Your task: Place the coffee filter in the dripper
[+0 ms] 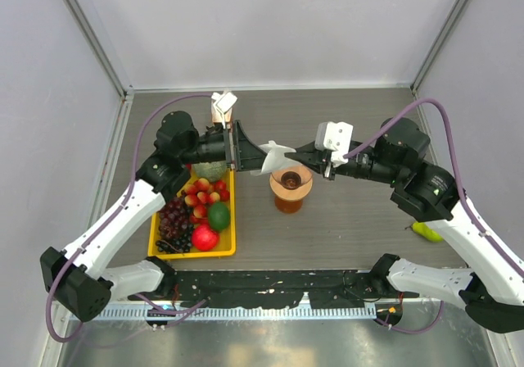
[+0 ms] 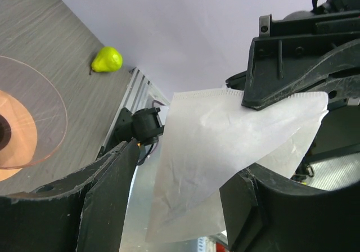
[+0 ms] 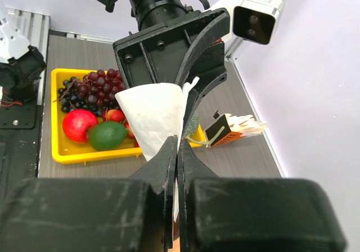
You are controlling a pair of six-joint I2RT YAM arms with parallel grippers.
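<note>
Fruit tray (image 1: 193,254) near dripper (image 1: 301,183); right jaws pinch coffee filter (image 1: 274,156) between parted left jaws.

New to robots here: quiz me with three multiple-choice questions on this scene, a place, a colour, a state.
1. Where is the small yellow-green pear? A on a shelf; B on the grey table, right side; C on the floor.
2. The plastic fruit tray is: A yellow; B blue; C white.
3. Which end effector pinches the thin white paper filter? A neither; B left; C right.
Key: B, it lies on bare tabletop; A, its rim is yellow; C, the right end effector is shut on it, the left end effector stands open.
</note>
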